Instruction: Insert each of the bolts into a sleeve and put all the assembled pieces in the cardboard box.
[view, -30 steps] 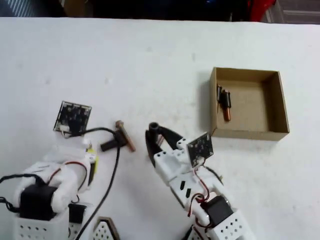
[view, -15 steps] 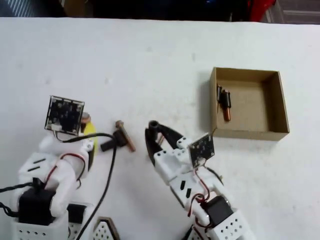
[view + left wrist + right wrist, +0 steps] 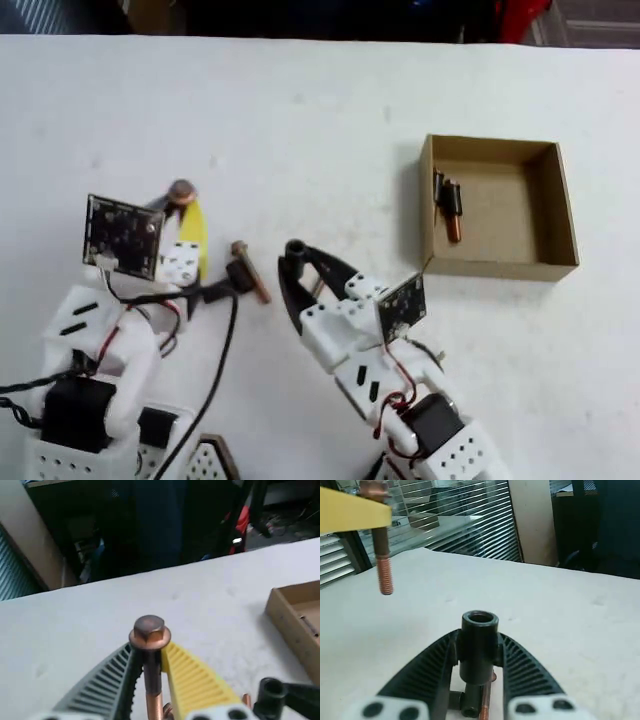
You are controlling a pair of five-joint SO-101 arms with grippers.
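Cu bolt [image 3: 149, 636] upright; blk sleeve [image 3: 479, 642] upright; 2 assys [image 3: 449, 206] in box [image 3: 500, 268].

pass: table [image 3: 300, 110] far half | block: cardboard box [image 3: 497, 268] R; loose bolt+sleeve [image 3: 243, 272] front-centre

white arms [image 3: 95, 335]; left gripper [image 3: 148, 652] yellow-grey; right gripper [image 3: 479, 642] black; red wires [image 3: 392, 392]
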